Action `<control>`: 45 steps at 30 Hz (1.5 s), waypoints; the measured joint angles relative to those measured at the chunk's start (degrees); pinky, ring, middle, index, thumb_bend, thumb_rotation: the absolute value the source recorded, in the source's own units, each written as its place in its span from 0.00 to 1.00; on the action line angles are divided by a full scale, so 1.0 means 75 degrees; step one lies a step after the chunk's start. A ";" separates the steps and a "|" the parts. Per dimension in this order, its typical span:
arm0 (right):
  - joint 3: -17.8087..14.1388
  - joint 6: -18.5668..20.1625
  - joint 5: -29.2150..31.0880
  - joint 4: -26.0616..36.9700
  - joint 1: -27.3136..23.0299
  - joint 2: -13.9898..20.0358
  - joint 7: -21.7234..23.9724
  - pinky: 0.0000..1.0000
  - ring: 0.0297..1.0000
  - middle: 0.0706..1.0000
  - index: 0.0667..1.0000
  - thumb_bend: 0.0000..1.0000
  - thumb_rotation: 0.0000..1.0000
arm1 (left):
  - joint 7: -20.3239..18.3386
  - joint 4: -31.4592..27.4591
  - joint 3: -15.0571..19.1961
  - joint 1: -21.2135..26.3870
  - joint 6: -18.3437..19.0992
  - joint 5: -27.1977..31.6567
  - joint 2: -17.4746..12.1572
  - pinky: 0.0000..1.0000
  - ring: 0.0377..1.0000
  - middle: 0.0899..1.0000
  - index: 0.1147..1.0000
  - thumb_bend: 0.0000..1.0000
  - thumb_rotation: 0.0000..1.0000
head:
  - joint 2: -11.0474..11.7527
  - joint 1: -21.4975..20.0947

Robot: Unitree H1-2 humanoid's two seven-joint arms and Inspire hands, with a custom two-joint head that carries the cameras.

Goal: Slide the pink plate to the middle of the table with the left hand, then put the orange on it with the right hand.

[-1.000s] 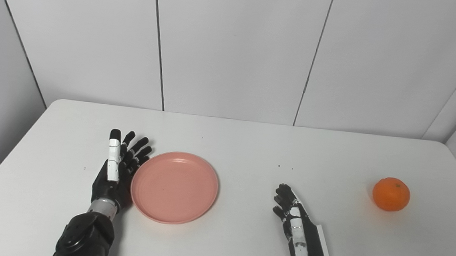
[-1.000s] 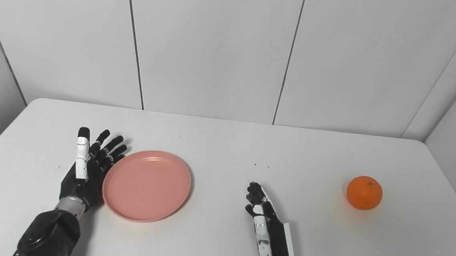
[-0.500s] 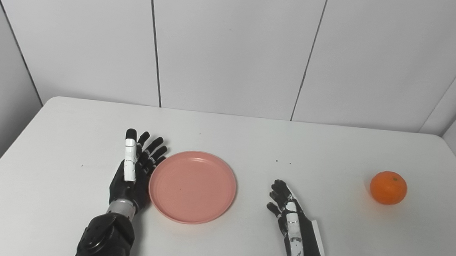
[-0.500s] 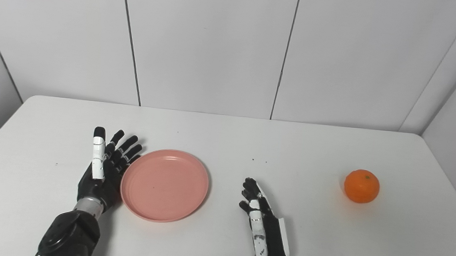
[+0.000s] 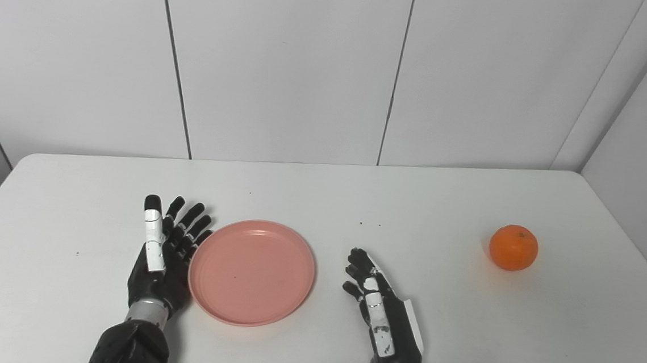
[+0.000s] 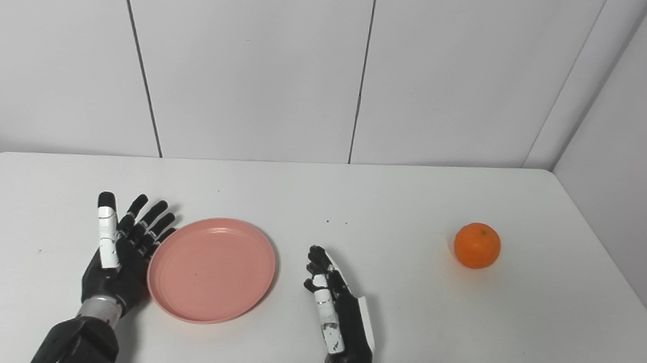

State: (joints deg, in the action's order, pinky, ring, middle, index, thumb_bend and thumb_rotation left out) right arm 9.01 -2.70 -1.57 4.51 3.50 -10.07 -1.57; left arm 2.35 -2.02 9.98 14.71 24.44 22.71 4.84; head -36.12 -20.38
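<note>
The pink plate (image 5: 253,271) lies flat on the white table (image 5: 439,320), left of its middle. My left hand (image 5: 162,255) stands edge-on against the plate's left rim, open with its fingers stretched out and touching the rim. A little to the right of the plate, my right hand (image 5: 383,316) rests near the table's front, open and holding nothing. The orange (image 5: 513,247) sits alone far to the right, well away from both hands.
White wall panels rise behind the table's far edge. The table's right edge runs some way to the right of the orange (image 6: 477,245). A few small dark specks (image 5: 370,224) mark the tabletop beyond the right hand.
The camera has swung to the right. Against the table, the left hand has pushed the plate rightward, closing the gap to the right hand. The orange has stayed put.
</note>
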 measured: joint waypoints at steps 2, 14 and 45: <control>0.0030 -0.0011 -0.0050 -0.0041 -0.0016 -0.0009 -0.0070 0.88 0.90 0.89 0.86 0.85 0.94 | -0.0048 0.0014 0.0011 0.0002 0.0005 0.0029 -0.0012 0.96 0.90 0.88 0.94 0.88 0.89 | 0.0000 -0.0129; 0.0140 -0.0062 -0.0280 -0.0177 -0.0088 -0.0032 -0.0268 0.87 0.90 0.90 0.86 0.82 0.96 | -0.0142 0.0158 0.0112 0.0038 0.0020 0.0467 -0.0142 0.98 0.90 0.87 0.94 0.89 0.87 | 0.0024 -0.0318; -0.0440 0.0257 -0.1230 0.1332 -0.0296 0.0058 -0.1082 0.74 0.80 0.81 0.80 0.76 0.86 | -0.0152 0.0414 0.0058 0.0254 0.0056 0.0702 -0.0095 1.00 0.91 0.87 0.95 0.91 0.87 | 0.0129 -0.0763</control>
State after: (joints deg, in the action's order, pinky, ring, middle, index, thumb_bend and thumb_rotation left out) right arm 5.71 -0.77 -10.79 14.49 1.28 -9.64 -9.68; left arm 1.21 1.09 10.42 16.62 24.86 27.98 4.13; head -35.16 -26.10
